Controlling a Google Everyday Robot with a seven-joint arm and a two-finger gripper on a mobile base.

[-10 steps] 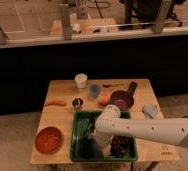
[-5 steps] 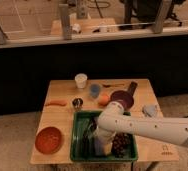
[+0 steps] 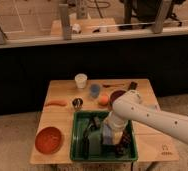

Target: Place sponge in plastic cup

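Note:
One of my gripper's fingers, a greyish-blue block, is over the green bin (image 3: pixel 79 131) at the front of the table. My gripper (image 3: pixel 110 131) points down into the bin. The plastic cup (image 3: pixel 94 90), small and blue, stands upright on the table behind the bin, between a white cup (image 3: pixel 80 80) and an orange fruit (image 3: pixel 103 100). My white arm (image 3: pixel 157 120) reaches in from the right.
A small dark metal cup (image 3: pixel 77 103), an orange carrot-like item (image 3: pixel 56 103), a red bowl (image 3: pixel 49 139) and a dark purple bowl (image 3: pixel 118 95) are on the table. Dark slim tools (image 3: pixel 93 123) and a dark clump (image 3: pixel 123 143) lie in the bin.
My arm has risen and moved a little, with the gripper still over the bin near its middle.

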